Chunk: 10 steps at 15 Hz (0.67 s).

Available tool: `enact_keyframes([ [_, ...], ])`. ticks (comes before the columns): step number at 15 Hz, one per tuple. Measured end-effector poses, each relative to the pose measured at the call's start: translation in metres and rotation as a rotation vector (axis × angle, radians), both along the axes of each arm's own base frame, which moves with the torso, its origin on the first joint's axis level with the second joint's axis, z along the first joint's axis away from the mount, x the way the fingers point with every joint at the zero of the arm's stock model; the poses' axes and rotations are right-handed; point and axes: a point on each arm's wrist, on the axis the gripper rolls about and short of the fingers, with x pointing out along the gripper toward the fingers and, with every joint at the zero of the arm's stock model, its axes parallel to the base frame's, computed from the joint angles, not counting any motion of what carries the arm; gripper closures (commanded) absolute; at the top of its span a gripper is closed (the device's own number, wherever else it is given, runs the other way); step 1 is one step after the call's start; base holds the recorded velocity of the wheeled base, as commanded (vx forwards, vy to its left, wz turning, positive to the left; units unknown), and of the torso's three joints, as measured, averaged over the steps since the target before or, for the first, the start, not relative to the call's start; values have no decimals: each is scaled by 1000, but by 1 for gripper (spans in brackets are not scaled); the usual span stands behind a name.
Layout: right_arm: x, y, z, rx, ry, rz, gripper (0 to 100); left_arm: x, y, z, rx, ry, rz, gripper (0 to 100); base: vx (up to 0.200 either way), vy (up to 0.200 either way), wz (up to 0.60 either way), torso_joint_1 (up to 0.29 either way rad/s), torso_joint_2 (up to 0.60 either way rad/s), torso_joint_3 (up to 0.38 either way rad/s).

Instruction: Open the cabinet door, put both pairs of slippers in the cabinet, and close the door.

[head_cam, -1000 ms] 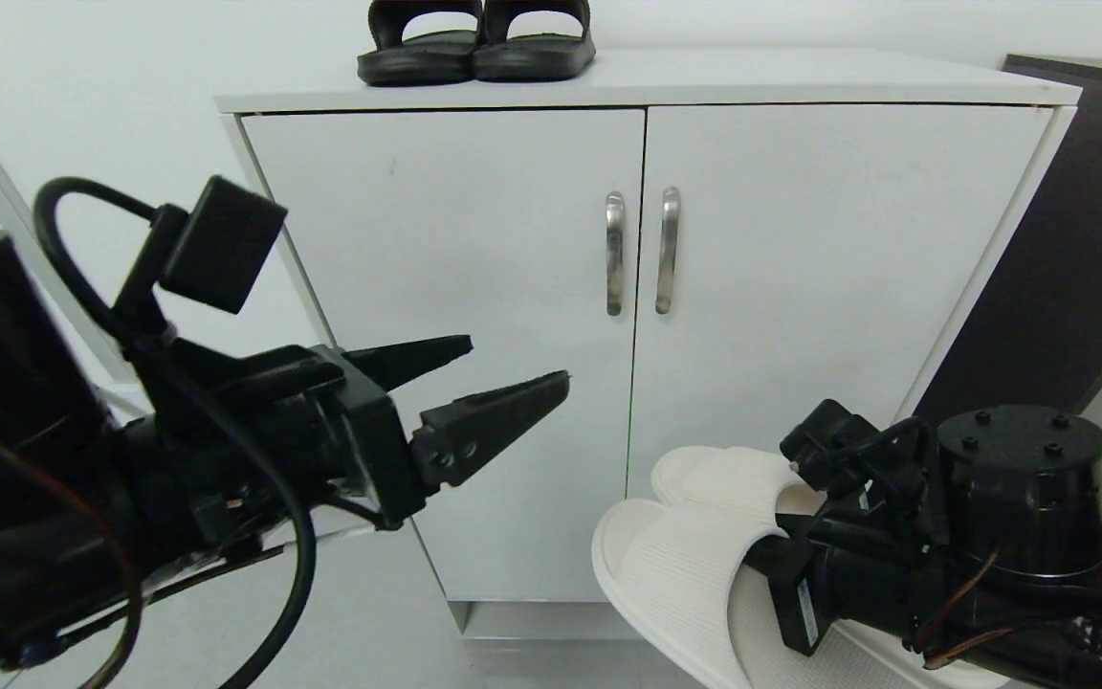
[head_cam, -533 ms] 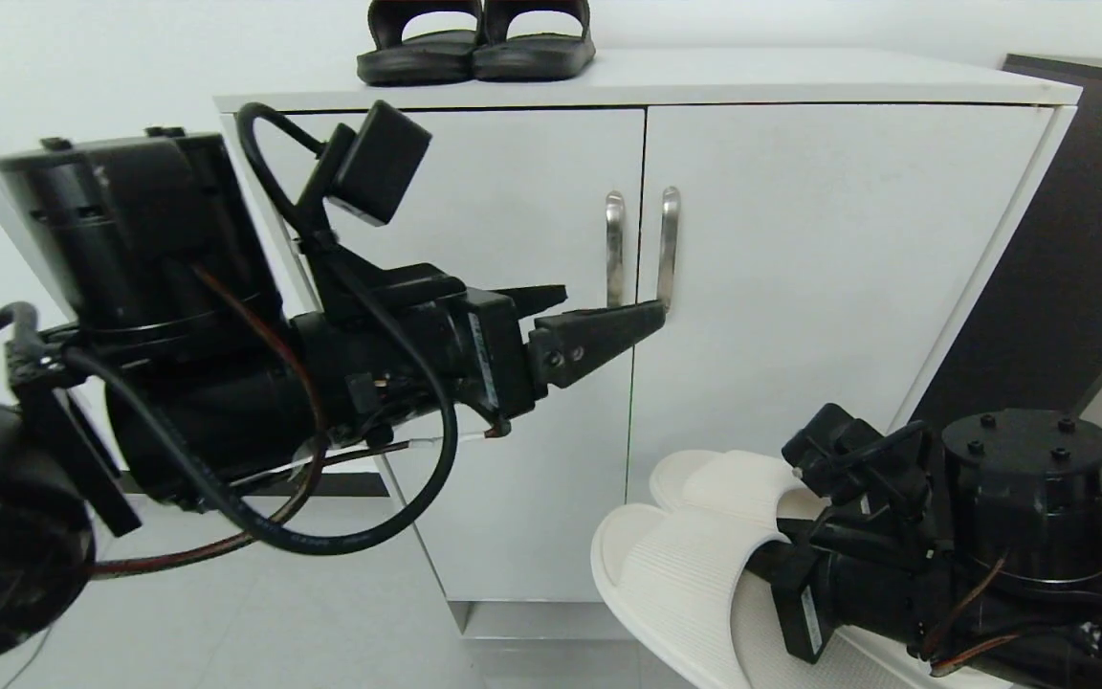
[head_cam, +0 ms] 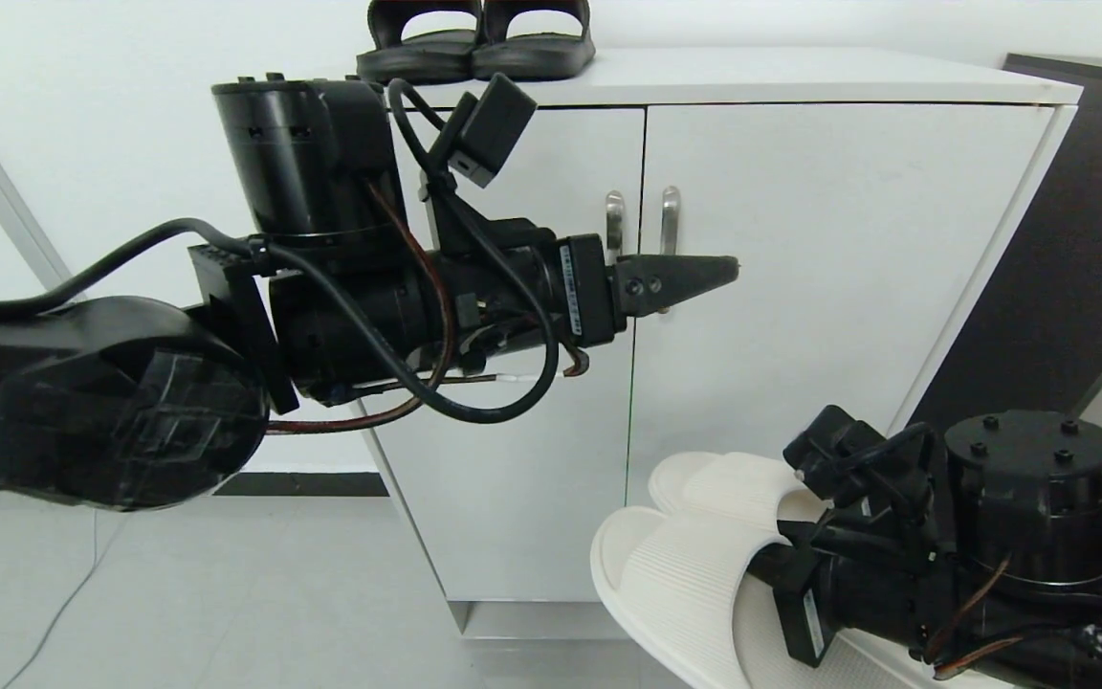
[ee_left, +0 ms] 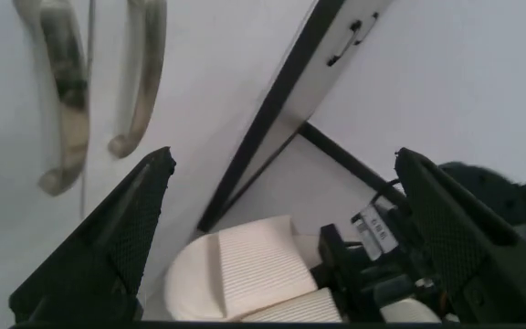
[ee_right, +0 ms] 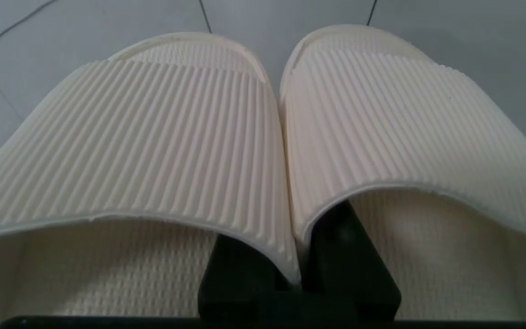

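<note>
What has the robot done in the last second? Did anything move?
The left gripper, open, rose and swung right, up to the cabinet handles, not gripping them. The right gripper stayed shut on the white slippers; the black slippers and closed doors are unchanged.

Bright, even light here: the white cabinet glows, with just a thin dark line under its top. Mild sheen on the metal handles. The left claw reads almost as a silhouette. Cabinet sides splay outward toward the head view's edges. Gentle shading between the ribs of the white slippers.
</note>
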Motion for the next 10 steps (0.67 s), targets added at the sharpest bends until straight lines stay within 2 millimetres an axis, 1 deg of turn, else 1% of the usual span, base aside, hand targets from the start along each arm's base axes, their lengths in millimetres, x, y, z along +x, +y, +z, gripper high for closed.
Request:
enact_keyframes([
  [3,0,0,0,0,2,4,100,7,-5,1,4,30,-5,0,0,0,0,0,0,0],
  [6,0,0,-1,0,6,10,100,15,-10,2,0,16,81,0,0,0,0,0,0,0],
  [8,0,0,-2,-2,9,11,100,19,-13,5,7,-17,101,0,0,0,0,0,0,0],
  [10,1,1,-2,-3,10,10,100,22,-15,5,28,-3,108,0,0,0,0,0,0,0],
])
